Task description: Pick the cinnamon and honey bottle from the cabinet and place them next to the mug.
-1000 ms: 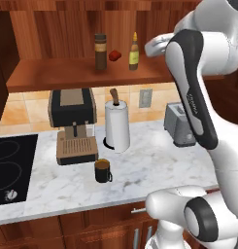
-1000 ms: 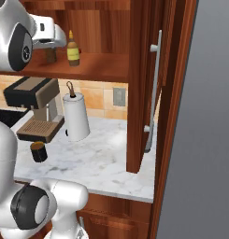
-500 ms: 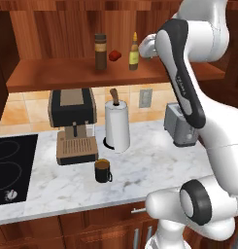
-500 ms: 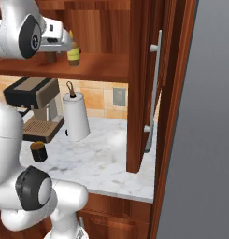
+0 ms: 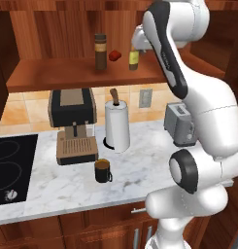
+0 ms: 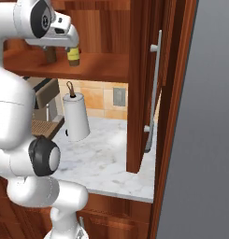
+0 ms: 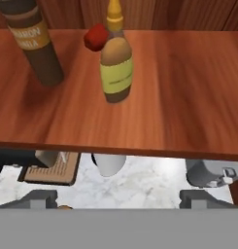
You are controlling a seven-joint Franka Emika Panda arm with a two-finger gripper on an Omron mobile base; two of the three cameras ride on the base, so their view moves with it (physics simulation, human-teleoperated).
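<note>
Now I see my gripper (image 7: 118, 197) wide open and empty, near the honey bottle (image 7: 115, 63), which stands upright right of the cinnamon (image 7: 35, 41) on the cabinet (image 7: 188, 97) shelf.

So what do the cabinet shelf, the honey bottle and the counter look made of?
The cabinet shelf looks like reddish-brown wood with a satin sheen; grain streaks show. The honey bottle looks like smooth amber plastic or glass, yellowish label, yellow cap. The counter looks like polished white marble with grey veining.

The cabinet (image 7: 188, 97) shelf bears cinnamon (image 7: 35, 41), red lump (image 7: 95, 38), honey bottle (image 7: 115, 68).
</note>
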